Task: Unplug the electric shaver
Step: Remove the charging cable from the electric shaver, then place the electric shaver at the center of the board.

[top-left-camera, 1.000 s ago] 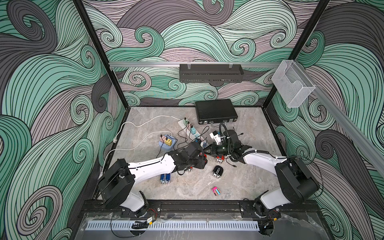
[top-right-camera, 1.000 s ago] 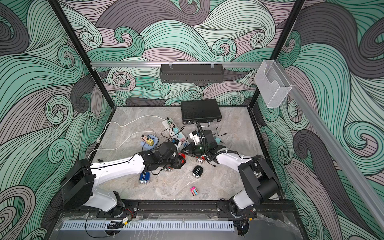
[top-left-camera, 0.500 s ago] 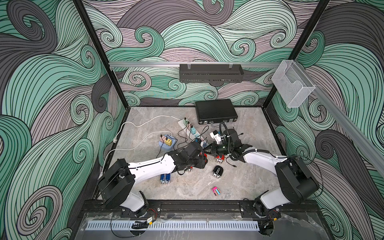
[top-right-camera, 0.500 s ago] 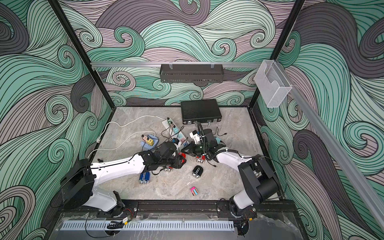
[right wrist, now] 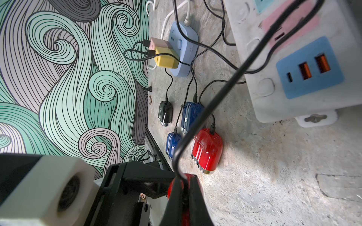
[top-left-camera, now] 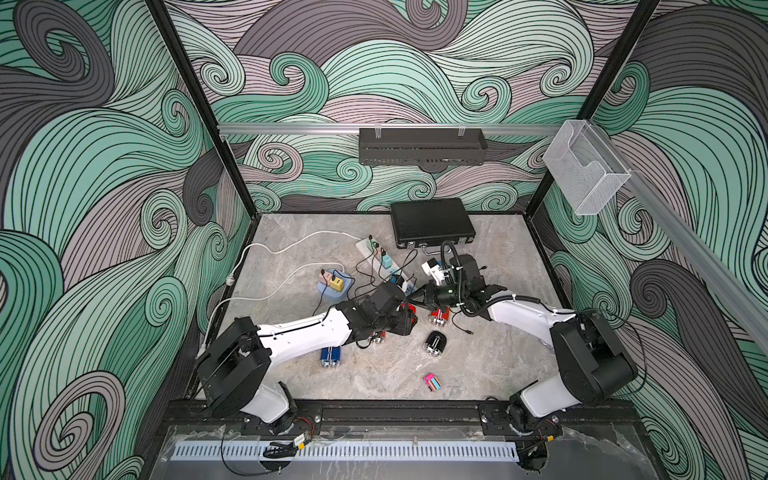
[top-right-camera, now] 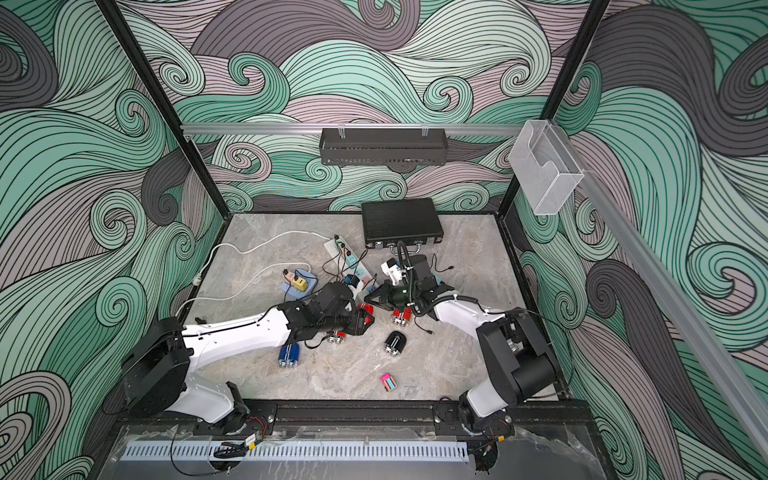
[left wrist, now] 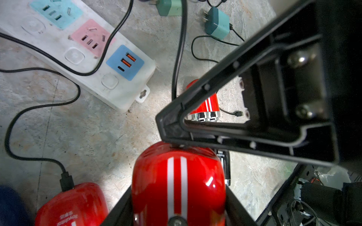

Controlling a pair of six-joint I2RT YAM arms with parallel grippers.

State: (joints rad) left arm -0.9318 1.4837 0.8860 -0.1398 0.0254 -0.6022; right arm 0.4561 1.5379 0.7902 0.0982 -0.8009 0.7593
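Observation:
The electric shaver (left wrist: 177, 182) is red with two white stripes. My left gripper (left wrist: 178, 209) is shut on its sides and holds it well above the table, as both top views show (top-left-camera: 409, 311) (top-right-camera: 365, 311). A black charging cable (left wrist: 177, 58) runs up from the shaver's end. My right gripper (right wrist: 184, 181) is shut on that cable (right wrist: 207, 109) right at the shaver's end (right wrist: 174, 187); the plug itself is hidden between the pads. The two grippers meet tip to tip near the table's middle (top-left-camera: 417, 297) (top-right-camera: 370, 300).
A white power strip (top-left-camera: 376, 257) (left wrist: 117, 92) lies just behind the grippers, and a blue one (top-left-camera: 330, 291) with yellow and pink adapters sits to its left. Other shavers lie around: red (top-left-camera: 438, 316), black (top-left-camera: 434, 343), blue (top-left-camera: 330, 355). A black case (top-left-camera: 432, 222) stands at the back.

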